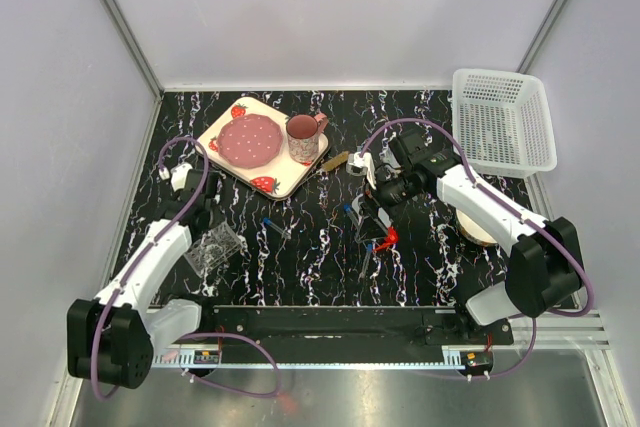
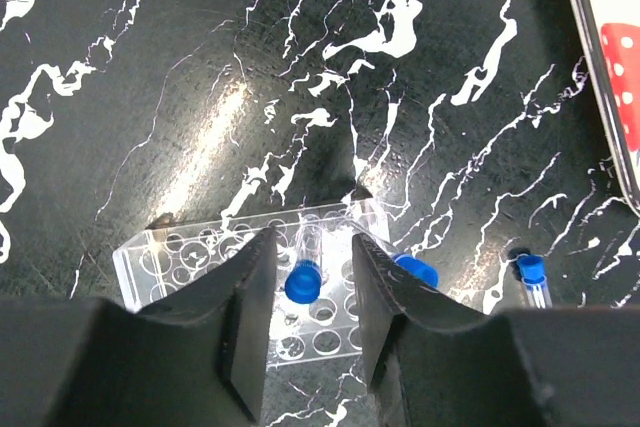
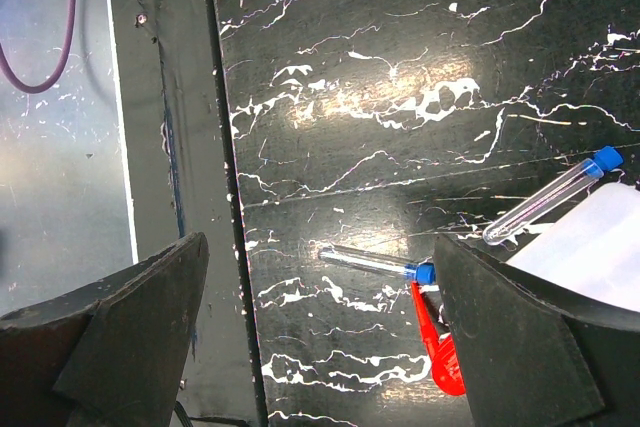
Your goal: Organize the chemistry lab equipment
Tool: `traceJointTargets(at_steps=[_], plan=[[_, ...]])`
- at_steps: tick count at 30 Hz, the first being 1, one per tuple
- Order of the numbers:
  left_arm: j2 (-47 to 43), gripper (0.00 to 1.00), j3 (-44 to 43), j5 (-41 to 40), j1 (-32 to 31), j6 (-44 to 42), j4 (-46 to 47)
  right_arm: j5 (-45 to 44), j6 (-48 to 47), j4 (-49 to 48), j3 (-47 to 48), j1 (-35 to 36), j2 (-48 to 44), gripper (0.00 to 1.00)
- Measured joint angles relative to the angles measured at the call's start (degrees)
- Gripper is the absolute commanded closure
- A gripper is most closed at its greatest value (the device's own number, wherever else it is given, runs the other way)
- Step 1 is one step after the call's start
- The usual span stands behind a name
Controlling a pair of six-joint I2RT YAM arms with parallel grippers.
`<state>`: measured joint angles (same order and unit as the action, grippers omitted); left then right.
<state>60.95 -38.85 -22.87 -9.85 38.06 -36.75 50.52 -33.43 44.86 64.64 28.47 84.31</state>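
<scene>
A clear plastic tube rack lies on the black marbled table at the left. A blue-capped tube stands in one of its holes. My left gripper straddles that tube, open, with a gap on each side of the cap. A second blue cap shows behind the right finger, and another tube lies beside the rack. My right gripper hangs wide open over a lying tube, next to the red nozzle of the squeeze bottle. Another tube leans on that bottle.
A strawberry-print tray with a pink plate and a mug sits at the back. A white basket stands at the back right. A cream bowl lies under my right arm. A test-tube brush and a loose tube lie mid-table.
</scene>
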Motion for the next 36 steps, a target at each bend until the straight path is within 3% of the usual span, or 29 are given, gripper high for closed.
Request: traceJointTargets(at_steps=[9,16,23,29,36], plan=[[-5.8,0.41,-0.6,0.2,0.0,0.5,-3.8,0.0,-0.1,0.0,0.0,-0.1,0.0,0.01],[-11.9,0.2,-4.0,0.9,0.1,0.2,-7.5,-0.4,-0.2,0.0,0.0,-0.1,0.3,0.01],[-16.1,0.2,-5.3,8.9,0.1,-4.7,-7.3,-0.4,0.4,0.0,0.0,-0.2,2.0,0.01],[-4.3,0.28,-10.1,13.6,0.1,-10.3,-8.2,-0.6,0.8,0.0,0.0,-0.2,3.9,0.0],[6.1,0.39,-13.5,12.2,-2.3,-14.3,-11.7,-1.4,0.7,0.0,0.0,-0.2,4.0,0.0]])
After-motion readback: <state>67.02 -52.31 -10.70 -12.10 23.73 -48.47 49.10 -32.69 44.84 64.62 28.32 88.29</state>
